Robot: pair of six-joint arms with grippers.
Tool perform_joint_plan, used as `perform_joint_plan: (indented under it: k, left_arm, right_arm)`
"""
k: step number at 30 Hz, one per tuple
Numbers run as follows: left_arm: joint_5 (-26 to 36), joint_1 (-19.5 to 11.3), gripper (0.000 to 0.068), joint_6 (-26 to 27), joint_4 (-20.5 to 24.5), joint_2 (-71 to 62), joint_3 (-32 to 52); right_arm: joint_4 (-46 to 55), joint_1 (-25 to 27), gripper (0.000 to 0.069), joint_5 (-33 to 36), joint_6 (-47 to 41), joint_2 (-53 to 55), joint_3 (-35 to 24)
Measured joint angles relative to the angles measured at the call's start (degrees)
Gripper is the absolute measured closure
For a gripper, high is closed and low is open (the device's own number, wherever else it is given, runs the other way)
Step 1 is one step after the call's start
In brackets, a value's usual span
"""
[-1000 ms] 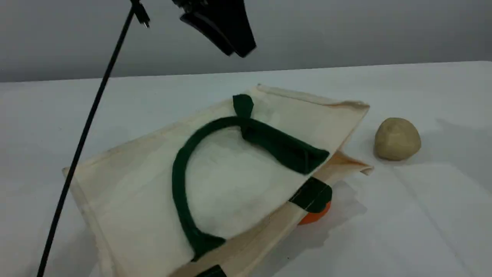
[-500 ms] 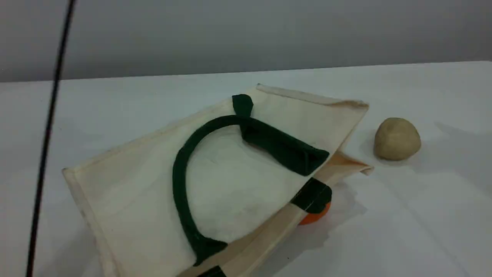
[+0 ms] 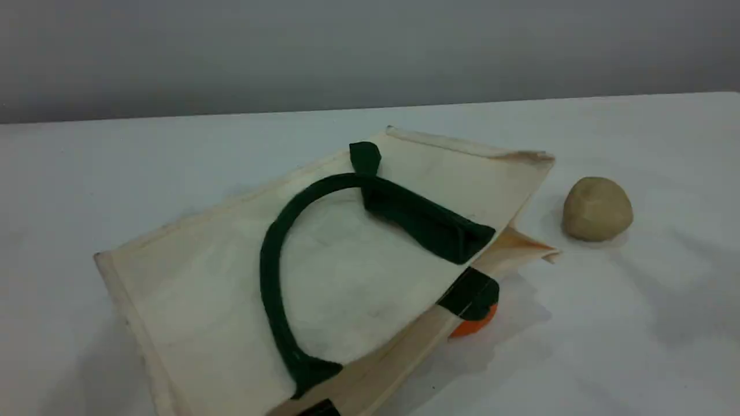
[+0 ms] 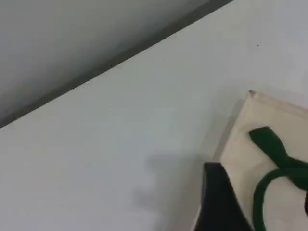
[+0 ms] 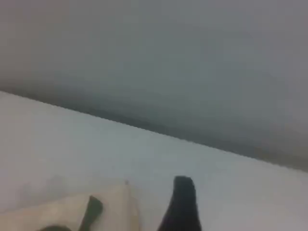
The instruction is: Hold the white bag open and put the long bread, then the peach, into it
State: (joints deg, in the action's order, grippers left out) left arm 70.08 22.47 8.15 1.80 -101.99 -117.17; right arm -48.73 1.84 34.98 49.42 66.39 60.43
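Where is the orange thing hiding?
In the scene view, the orange thing peeks out from under the right edge of the white bag, beneath a green handle patch, with the beige lump farther back.

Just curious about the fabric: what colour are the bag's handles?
The handles are dark green, clearest in the scene view.

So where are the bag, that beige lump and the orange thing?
white bag (image 3: pixel 191 271): scene view, bare top panel.
beige lump (image 3: pixel 597 208): scene view, its middle.
orange thing (image 3: pixel 471 328): scene view, edge peeking under bag.
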Motion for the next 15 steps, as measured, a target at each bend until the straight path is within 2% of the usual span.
perform_joint_plan:
  k: [10,15]
  left_arm:
    - [-0.07,0.00,0.0303,-2.49,0.16,15.05,13.96]
    - [-0.07,0.00,0.0303,-4.83,0.02,24.54,23.04]
  right_arm:
    - [28.45,-0.06,0.0139,11.13,-31.37,-15.89,0.00]
    - [33.76,-0.23,0.0139,19.71,-40.93,-24.89,0.00]
